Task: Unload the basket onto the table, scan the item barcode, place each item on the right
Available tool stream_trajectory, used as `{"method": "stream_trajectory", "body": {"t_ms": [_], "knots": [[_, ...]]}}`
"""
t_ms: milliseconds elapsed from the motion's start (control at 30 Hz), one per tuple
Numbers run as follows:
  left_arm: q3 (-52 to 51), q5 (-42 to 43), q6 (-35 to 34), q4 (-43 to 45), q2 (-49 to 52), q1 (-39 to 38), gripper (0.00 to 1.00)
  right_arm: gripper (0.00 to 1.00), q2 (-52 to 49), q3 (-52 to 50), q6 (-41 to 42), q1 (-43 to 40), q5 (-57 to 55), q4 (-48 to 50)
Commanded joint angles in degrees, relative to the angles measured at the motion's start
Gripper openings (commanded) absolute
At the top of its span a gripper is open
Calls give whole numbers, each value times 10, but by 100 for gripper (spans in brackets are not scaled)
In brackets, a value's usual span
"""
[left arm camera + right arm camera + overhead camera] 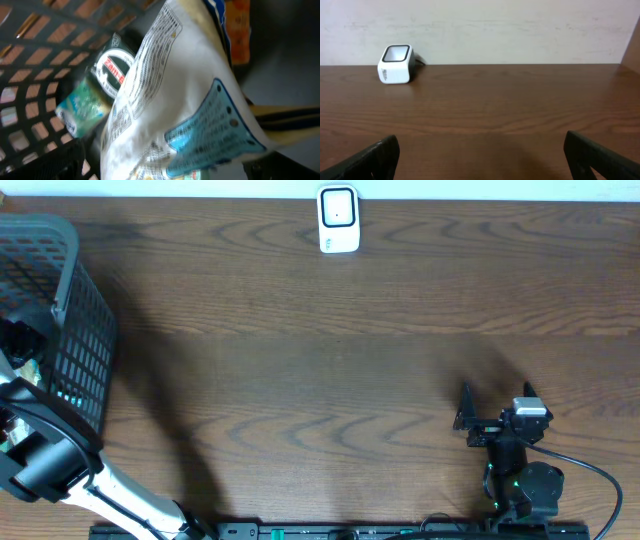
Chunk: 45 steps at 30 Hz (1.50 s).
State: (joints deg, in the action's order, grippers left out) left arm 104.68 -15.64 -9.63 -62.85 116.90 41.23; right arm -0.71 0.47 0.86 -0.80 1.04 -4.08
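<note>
Pick step: my left tool [20,345] is in the basket [75,300] over the white bag [170,100]; can't tell its spread. Right tool [480,150] is spread and idle. Next I need to pinch the bag, lift it clear and show its barcode to the scanner [338,220].

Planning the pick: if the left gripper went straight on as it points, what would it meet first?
Probably the white printed bag, lying in the basket right ahead; depth is unclear.

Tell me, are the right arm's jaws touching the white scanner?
Apart. The overhead view shows bare wooden table between the right jaws and the barcode scanner.
</note>
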Motion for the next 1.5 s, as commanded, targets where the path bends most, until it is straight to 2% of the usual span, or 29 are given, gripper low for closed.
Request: {"method": "stream_trajectory", "body": {"t_ms": [0,233,267,333,367,400,433,533,600,633,933,1167,1300,1467], "knots": [[-37,-22,20,40,7,2,98,99,3,-1,6,1,-5,-2],[-136,-22,34,134,8,1,99,99,3,-2,6,1,-5,-2],[-145,-22,34,143,8,1,98,99,3,-1,6,1,-5,-2],[-154,-22,34,150,7,1,91,99,3,-1,6,1,-5,-2],[-153,-23,34,152,5,1,63,99,3,-2,6,1,-5,-2],[-151,-23,34,152,3,1,45,99,3,-1,6,1,-5,-2],[-148,-23,34,151,0,1,37,99,3,-1,6,1,-5,-2],[-138,-22,26,143,-19,1,30,99,3,-1,6,1,-5,-2],[-135,-22,15,138,-41,1,12,99,3,-2,6,1,-5,-2],[-135,-22,11,137,-53,1,8,99,3,-1,6,1,-5,-2],[-135,-14,-58,147,-215,1,7,99,3,-2,6,1,-5,-2],[-135,-14,-70,176,-336,1,8,99,3,-2,6,1,-5,-2],[-135,-14,-70,168,-354,1,8,99,3,-1,6,1,-5,-2],[-162,-16,-70,151,-329,1,8,99,3,-2,6,1,-5,-2]]}}
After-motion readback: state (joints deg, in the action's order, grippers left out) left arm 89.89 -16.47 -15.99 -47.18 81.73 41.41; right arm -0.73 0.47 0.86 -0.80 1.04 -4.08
